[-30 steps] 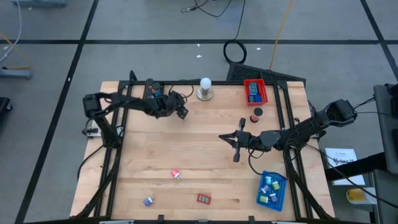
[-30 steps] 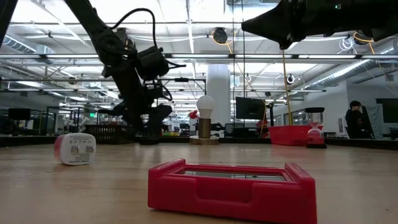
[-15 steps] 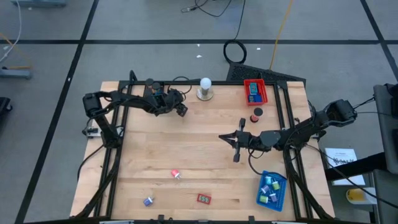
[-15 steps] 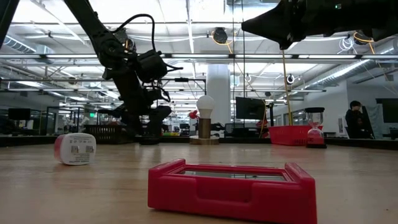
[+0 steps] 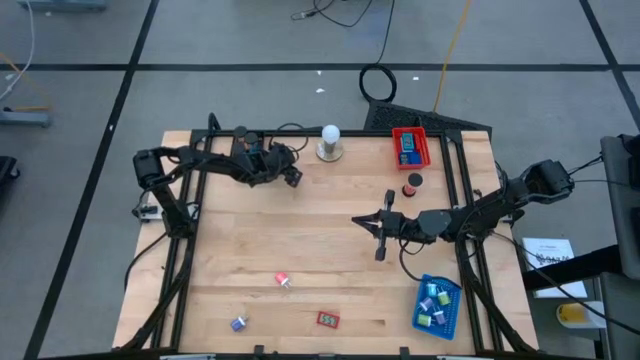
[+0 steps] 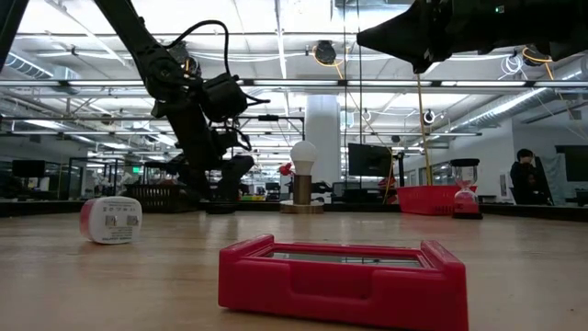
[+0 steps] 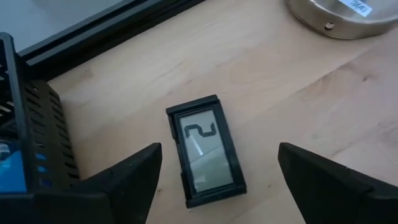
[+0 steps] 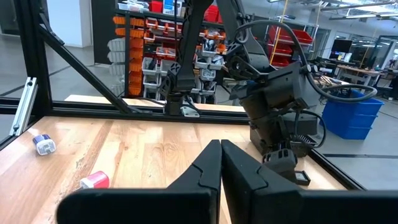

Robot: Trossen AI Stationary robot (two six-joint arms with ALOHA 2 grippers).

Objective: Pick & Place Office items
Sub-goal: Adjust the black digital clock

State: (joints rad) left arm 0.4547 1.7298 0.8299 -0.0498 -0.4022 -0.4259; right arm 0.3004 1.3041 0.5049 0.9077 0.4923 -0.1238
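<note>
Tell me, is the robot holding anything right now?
No. The left gripper hangs open above a small black display piece; the right gripper is shut on nothing.

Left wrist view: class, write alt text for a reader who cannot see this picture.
A small black framed piece with a clear window lies flat on the wooden table, between the open fingers of the left gripper. A black tray stands beside it, and a round metal base shows beyond.

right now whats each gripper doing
left gripper: open, holding nothing, above the black display.
right gripper: closed, empty.
</note>
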